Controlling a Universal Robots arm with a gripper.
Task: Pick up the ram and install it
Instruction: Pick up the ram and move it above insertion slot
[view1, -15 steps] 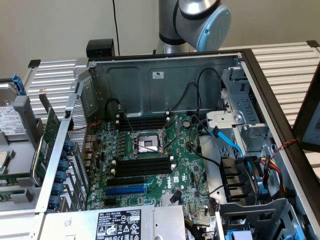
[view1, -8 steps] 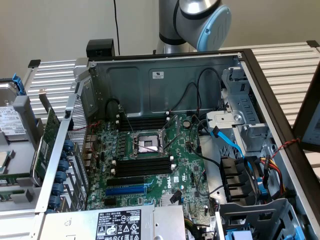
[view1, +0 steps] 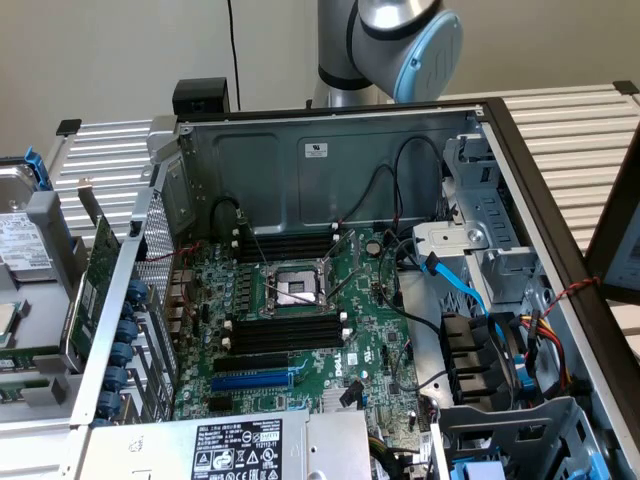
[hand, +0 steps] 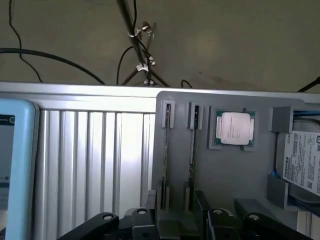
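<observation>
Two ram sticks stand on edge in the slots of a grey holder tray (hand: 240, 175): one ram (hand: 192, 155) and a second one (hand: 164, 150) beside it. My gripper (hand: 175, 222) hovers above the near ends of these sticks, open, with nothing between its fingers; its black finger links (hand: 215, 220) spread to both sides. In the exterior view the open computer case shows the motherboard (view1: 370, 300) with long black empty memory slots (view1: 285, 330) beside the CPU socket (view1: 295, 285). The arm's grey and blue joint (view1: 405, 40) rises behind the case.
The holder tray also carries a CPU chip (hand: 235, 129) and a Toshiba hard drive (hand: 305, 167). A ribbed metal table (hand: 95, 160) lies beside it. A green expansion card (view1: 95, 290) stands outside the case's left wall. Cables (view1: 455, 290) and drive bays fill the case's right side.
</observation>
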